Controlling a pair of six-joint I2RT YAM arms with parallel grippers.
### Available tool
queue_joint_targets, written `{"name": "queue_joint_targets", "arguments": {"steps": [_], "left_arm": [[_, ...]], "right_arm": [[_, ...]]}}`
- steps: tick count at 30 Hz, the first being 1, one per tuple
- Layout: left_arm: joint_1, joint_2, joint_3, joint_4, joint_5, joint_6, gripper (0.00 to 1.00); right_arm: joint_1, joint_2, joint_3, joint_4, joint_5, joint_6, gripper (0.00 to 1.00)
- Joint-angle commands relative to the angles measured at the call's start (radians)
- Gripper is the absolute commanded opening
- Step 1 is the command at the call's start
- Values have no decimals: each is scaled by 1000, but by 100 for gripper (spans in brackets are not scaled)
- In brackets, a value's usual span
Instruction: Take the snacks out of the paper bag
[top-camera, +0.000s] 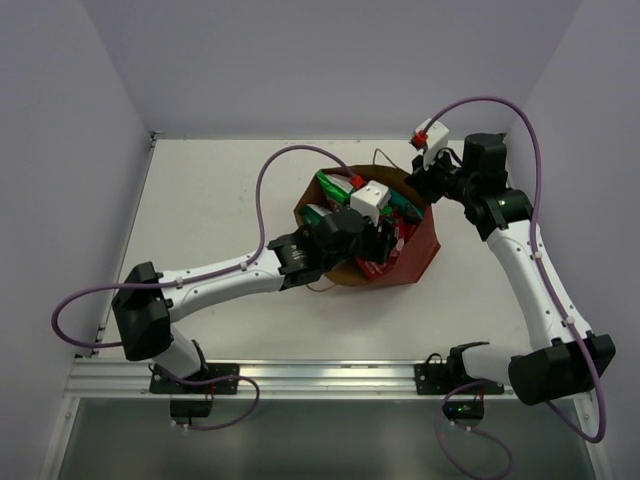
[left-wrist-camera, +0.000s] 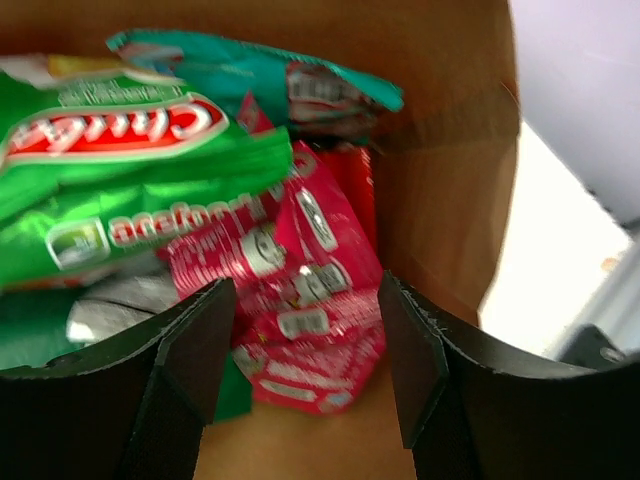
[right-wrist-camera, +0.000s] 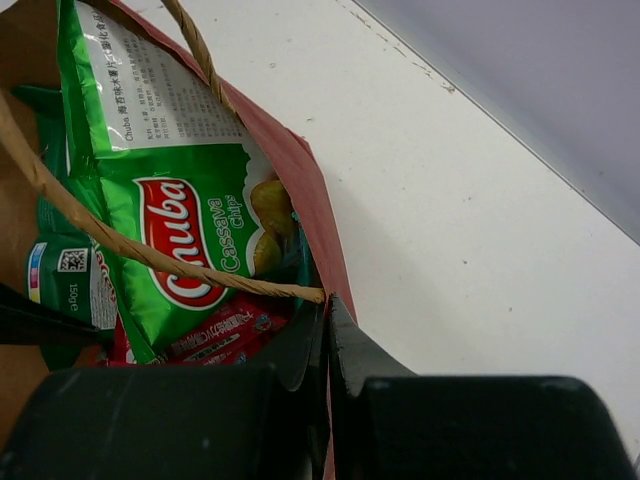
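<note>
The red-brown paper bag (top-camera: 424, 248) lies in the middle of the table, mouth open upward. My left gripper (top-camera: 386, 238) is inside it, open, its fingers either side of small red-pink sachets (left-wrist-camera: 300, 290) without touching them. Above them lie the green-white chip bag (left-wrist-camera: 130, 170) and the teal packet (left-wrist-camera: 255, 75), against the tan inside wall (left-wrist-camera: 450, 200). My right gripper (top-camera: 419, 184) is shut on the bag's far right rim (right-wrist-camera: 310, 190). In the right wrist view the chip bag (right-wrist-camera: 170, 210), a red packet (right-wrist-camera: 215, 335) and a twisted handle (right-wrist-camera: 110, 235) show.
White table top (top-camera: 220, 200) surrounds the bag, with pale walls at the left, back and right. A metal rail (top-camera: 320, 375) runs along the near edge by the arm bases. Purple cables loop above both arms.
</note>
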Motion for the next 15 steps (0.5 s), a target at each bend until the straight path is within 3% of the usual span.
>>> {"name": "queue_joint_targets", "arguments": {"steps": [1,7,10,13,15], "left_arm": [[-4,31,63,91,-111,95,66],[-6,89,109,107,-173,157,61],[-6,123,132,101,-160,155,53],[-6,148,148,102,-148,143,40],[-4,157,155,98,-142,141,21]], "right_arm": [[12,-65,38,111,-73,-9,0],[17,-69,39,107,-77,-1,0],[15,-71,38,108,-74,1,0],[17,-72,35,107,-66,2,0],[17,-75,33,107,-59,2,0]]}}
